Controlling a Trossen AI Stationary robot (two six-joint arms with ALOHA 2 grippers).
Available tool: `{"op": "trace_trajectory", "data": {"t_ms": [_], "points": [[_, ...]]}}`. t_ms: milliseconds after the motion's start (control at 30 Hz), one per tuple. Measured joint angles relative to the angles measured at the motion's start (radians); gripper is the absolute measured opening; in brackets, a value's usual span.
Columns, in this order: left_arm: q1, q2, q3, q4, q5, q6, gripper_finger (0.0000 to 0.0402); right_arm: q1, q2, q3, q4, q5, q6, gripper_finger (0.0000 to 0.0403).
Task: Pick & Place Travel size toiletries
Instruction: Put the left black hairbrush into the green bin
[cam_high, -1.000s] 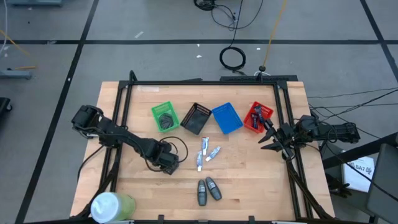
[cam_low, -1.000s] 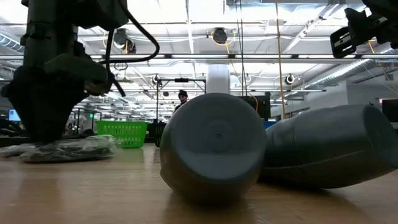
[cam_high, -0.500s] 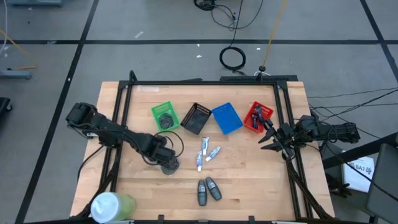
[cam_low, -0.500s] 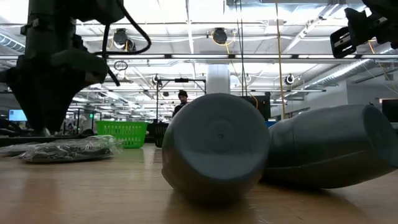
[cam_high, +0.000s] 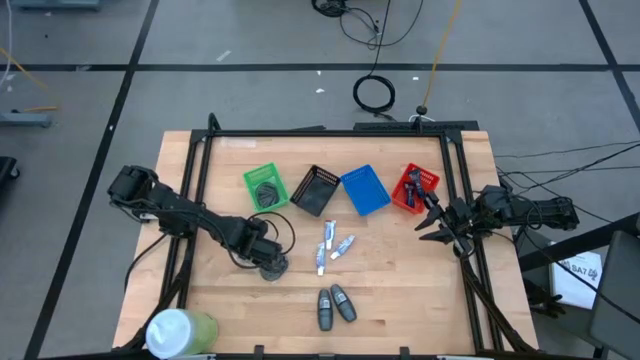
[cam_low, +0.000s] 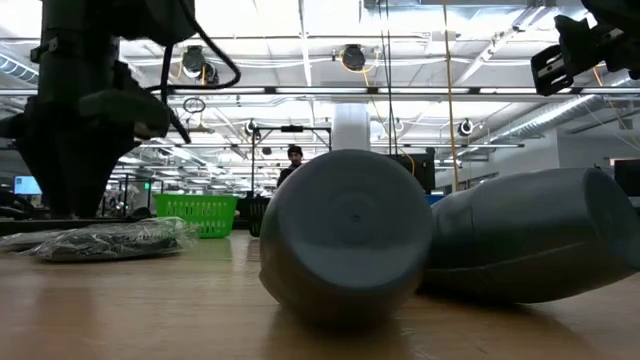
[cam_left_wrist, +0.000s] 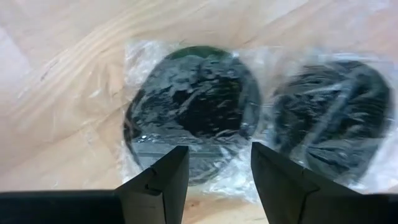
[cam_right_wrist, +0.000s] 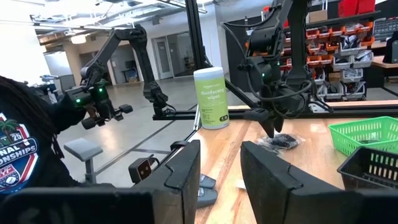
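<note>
My left hand (cam_left_wrist: 214, 177) hangs straight over two round dark bundles (cam_left_wrist: 193, 112) in clear wrap, lying side by side on the bench (cam_high: 400, 290); its fingers (cam_left_wrist: 163, 180) stand apart, nothing between them, one bundle directly beneath, the other just off to one side. From above, the small tubes (cam_high: 332, 245) lie near that hand toward the bench's middle, the two grey oval bottles (cam_high: 335, 305) a little past them. My right hand (cam_high: 432, 222) waits at the far edge beside the red basket (cam_high: 412, 190), fingers (cam_right_wrist: 180, 171) slightly parted, empty. The print on the white-and-green cylinder (cam_right_wrist: 211, 98) reads disinfecting wipes.
</note>
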Motion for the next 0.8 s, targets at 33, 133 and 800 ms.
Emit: {"op": "trace_trajectory", "data": {"t_ms": [33, 133, 800], "points": [[0.000, 0.000, -0.009, 0.004, -0.007, -0.013, 0.0168, 0.000, 0.000, 0.000, 0.000, 0.000, 0.000, 0.0105], [0.001, 0.000, -0.041, 0.045, -0.014, -0.061, 0.0168, 0.000, 0.000, 0.000, -0.001, 0.000, 0.000, 0.0105], [0.001, -0.005, -0.105, 0.053, 0.009, -0.099, 0.0053, 0.000, 0.000, 0.000, -0.002, 0.000, 0.000, 0.0105]]}}
